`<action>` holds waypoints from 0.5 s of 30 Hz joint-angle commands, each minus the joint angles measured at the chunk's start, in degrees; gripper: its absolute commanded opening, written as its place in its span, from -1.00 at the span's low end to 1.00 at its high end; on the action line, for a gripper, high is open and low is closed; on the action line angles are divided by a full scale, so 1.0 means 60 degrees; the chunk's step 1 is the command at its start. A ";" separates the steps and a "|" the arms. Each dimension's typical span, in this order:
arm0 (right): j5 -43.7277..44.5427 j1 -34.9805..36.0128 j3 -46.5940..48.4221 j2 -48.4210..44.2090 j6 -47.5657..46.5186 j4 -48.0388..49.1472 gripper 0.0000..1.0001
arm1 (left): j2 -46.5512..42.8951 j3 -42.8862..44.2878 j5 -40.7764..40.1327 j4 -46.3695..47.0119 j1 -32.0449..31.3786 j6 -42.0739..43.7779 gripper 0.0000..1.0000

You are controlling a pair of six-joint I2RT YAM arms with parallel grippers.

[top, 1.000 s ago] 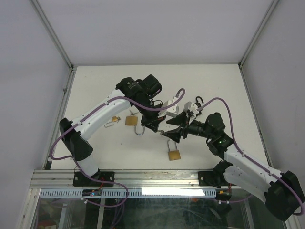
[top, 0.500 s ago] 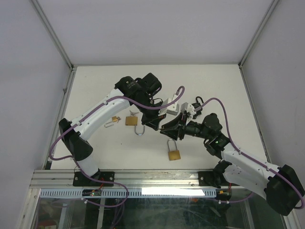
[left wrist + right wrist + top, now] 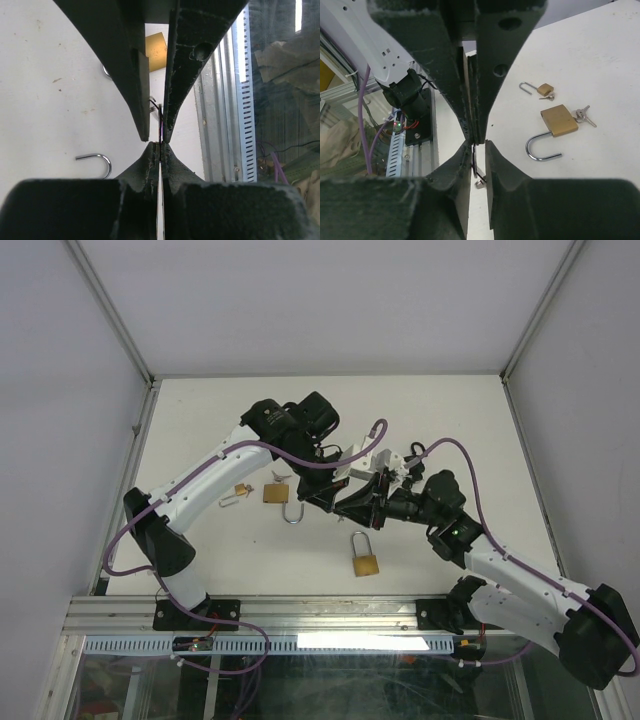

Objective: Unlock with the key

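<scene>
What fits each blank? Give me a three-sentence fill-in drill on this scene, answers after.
1. The padlocks in view on the table number ___.
2. The left pincer is ___ on the thin key.
3. In the right wrist view, the larger padlock by the spare keys has its shackle ___.
Answers: three; shut; open.
</scene>
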 commanded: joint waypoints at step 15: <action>0.0030 0.0066 0.0724 -0.0582 -0.0690 -0.1818 -0.71 | 0.0030 0.0504 0.0409 0.0108 -0.0024 -0.0034 -1.00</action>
